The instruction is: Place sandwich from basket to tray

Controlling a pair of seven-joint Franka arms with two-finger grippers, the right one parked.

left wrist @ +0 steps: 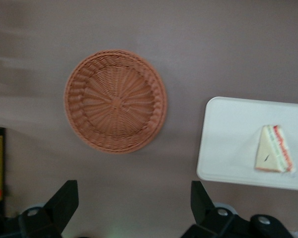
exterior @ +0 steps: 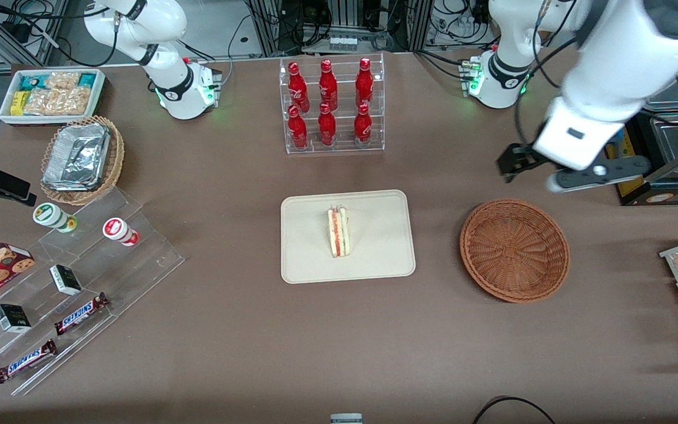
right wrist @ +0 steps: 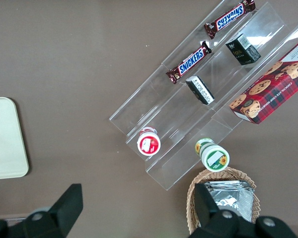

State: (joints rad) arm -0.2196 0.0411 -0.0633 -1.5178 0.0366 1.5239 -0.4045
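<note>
Reddish-brown woven basket (exterior: 514,250) — cream tray (exterior: 374,259) — black-fingered gripper (left wrist: 131,206).

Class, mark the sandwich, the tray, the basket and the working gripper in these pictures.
sandwich (exterior: 339,231), front view, on its striped cut edge.
tray (exterior: 383,212), front view, on bare floor beside the sandwich.
basket (exterior: 514,249), front view, on its empty woven centre.
gripper (left wrist: 134,198), left wrist view, open, midway between fingertips.

Triangular white-bread sandwich (exterior: 338,232) standing on edge at centre of cream rectangular tray (exterior: 374,259), red and green filling showing, round reddish-brown wicker basket (exterior: 514,249) beside tray, empty, gripper (exterior: 512,163) open above table near basket
</note>
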